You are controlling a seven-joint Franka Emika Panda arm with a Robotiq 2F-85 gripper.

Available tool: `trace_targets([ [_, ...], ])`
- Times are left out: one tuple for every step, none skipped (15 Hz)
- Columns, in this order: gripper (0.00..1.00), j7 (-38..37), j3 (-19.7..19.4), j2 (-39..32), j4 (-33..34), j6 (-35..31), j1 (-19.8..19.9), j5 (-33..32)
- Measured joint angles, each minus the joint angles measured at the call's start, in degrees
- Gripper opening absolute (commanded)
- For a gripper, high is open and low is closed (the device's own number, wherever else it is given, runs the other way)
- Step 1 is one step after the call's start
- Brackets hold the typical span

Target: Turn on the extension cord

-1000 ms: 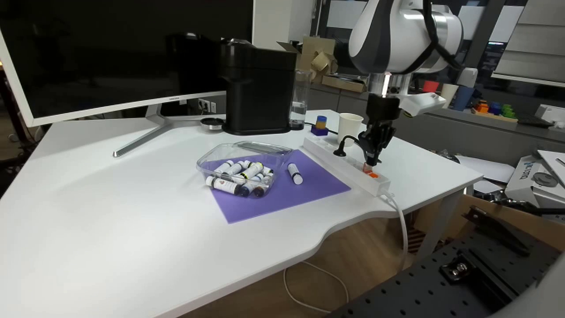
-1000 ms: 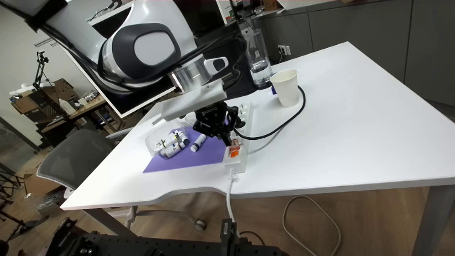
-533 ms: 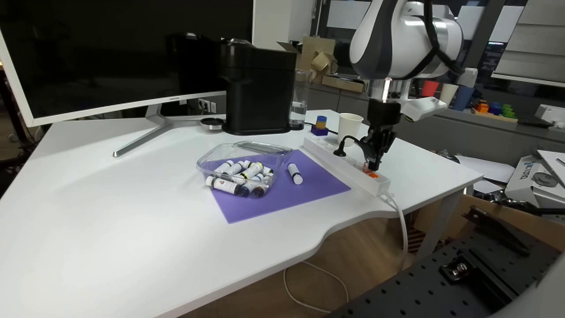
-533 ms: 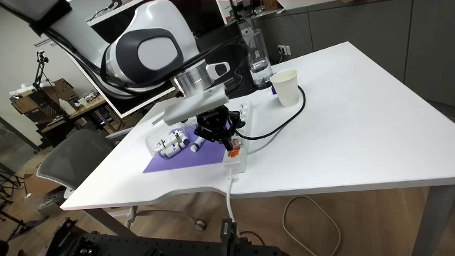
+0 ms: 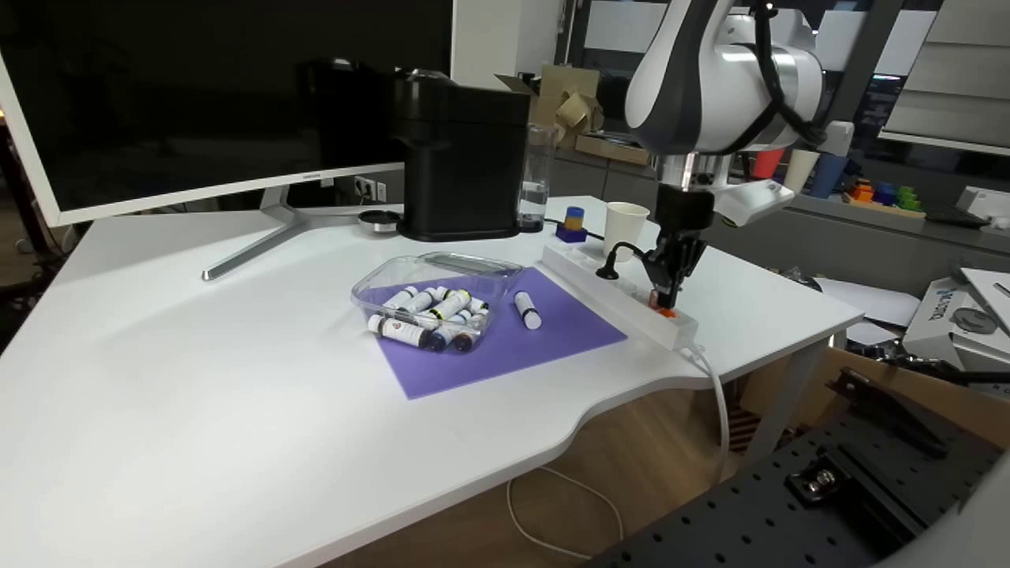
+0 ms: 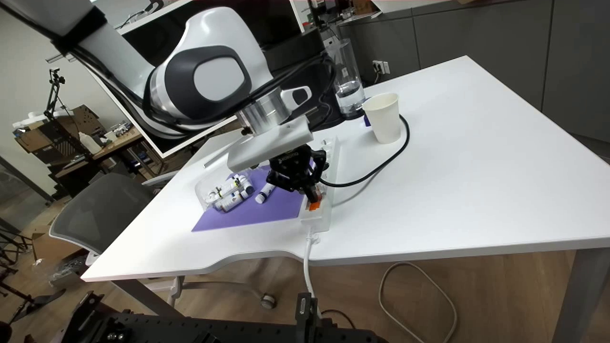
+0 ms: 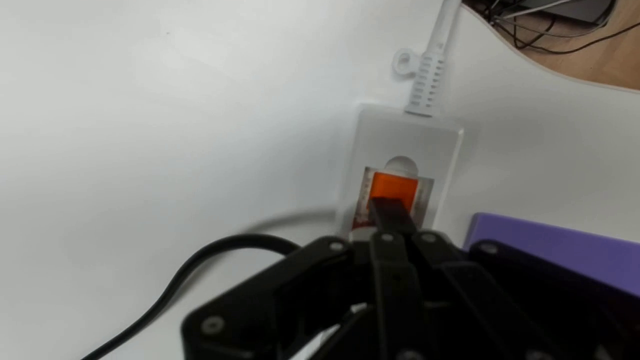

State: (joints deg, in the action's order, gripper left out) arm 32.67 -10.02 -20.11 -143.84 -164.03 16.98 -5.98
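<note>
**Gripper (image 7: 392, 212) at the switch (image 7: 395, 186), contact unsure**

The fingers (image 7: 386, 220) are brought together, nothing seen between them, their ends overlapping the switch in the wrist view. Whether they touch or press it, I cannot tell; nor whether it is on. The likeliest failure, I judge, is pushing the wrong end: they cover the half away from the cable (image 7: 444, 25), and if the other half needs the push, nothing turns on. A slanted push could skid off the plastic or shove the whole strip (image 7: 407, 134), since nothing visible pins it to the table (image 5: 237, 394). The gripper might also snag the black cord (image 7: 250, 241) just beside it and tug the plug (image 5: 607, 272).

The strip lies flat directly below the fingers, and the bare orange face shows just ahead of them, on the cable side. The mat (image 7: 555, 250) is beside it; across the strip stands a cup (image 6: 385, 119). Farther off are the coffee machine (image 5: 465, 166) and monitor (image 5: 221, 102).
</note>
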Motion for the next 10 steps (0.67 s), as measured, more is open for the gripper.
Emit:
trace_targets([
  [0.0,-0.01,0.0,-0.38,0.3,-0.34,0.0,-0.26],
  [0.0,-0.06,-0.01,-0.75,0.55,-0.35,0.04,-0.68],
  [0.0,-0.06,-0.01,-0.89,0.69,-0.36,0.06,-0.88],
  [0.0,-0.06,0.02,-0.93,0.75,-0.36,0.06,-0.95],
  [0.0,-0.06,0.04,-0.96,0.79,-0.36,0.06,-1.07],
  [0.0,-0.06,0.08,-0.98,0.83,-0.36,0.05,-1.27],
  [0.0,-0.07,0.12,-1.0,0.88,-0.36,0.05,-1.59],
  [0.0,-0.07,0.17,-1.02,0.91,-0.36,0.05,-1.87],
  [0.0,-0.07,0.26,-1.02,0.93,-0.36,0.05,-1.95],
  [0.0,-0.07,0.37,-1.02,0.94,-0.37,0.05,-1.97],
])
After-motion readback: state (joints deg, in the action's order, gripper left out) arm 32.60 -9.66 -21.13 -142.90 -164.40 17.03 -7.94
